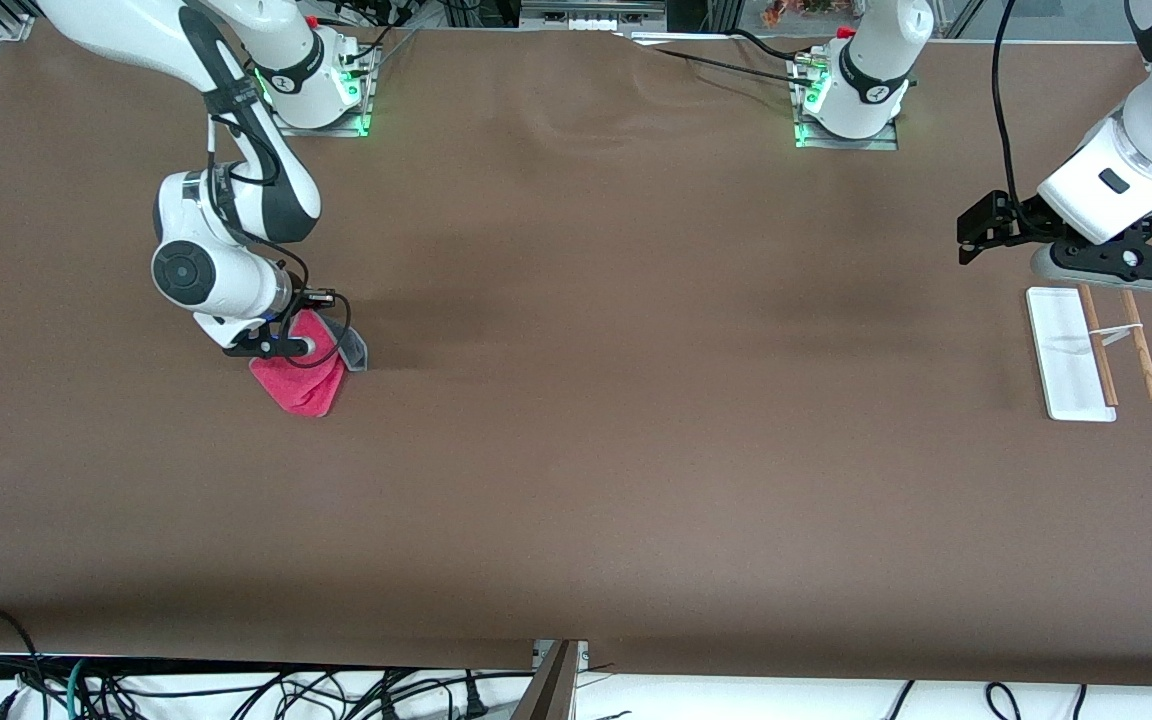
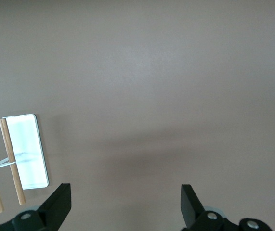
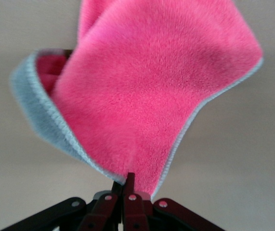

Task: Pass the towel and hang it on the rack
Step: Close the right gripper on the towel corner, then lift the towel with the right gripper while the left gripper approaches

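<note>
The right gripper (image 1: 308, 347) has its fingers clenched on a corner of the small pink-red towel with a grey stitched edge (image 1: 301, 378), which hangs from it at the right arm's end of the brown table (image 1: 576, 450), ready to be passed. The left gripper (image 2: 125, 204) waits with fingers released above the white-based rack with two wooden rods (image 1: 1086, 350).
</note>
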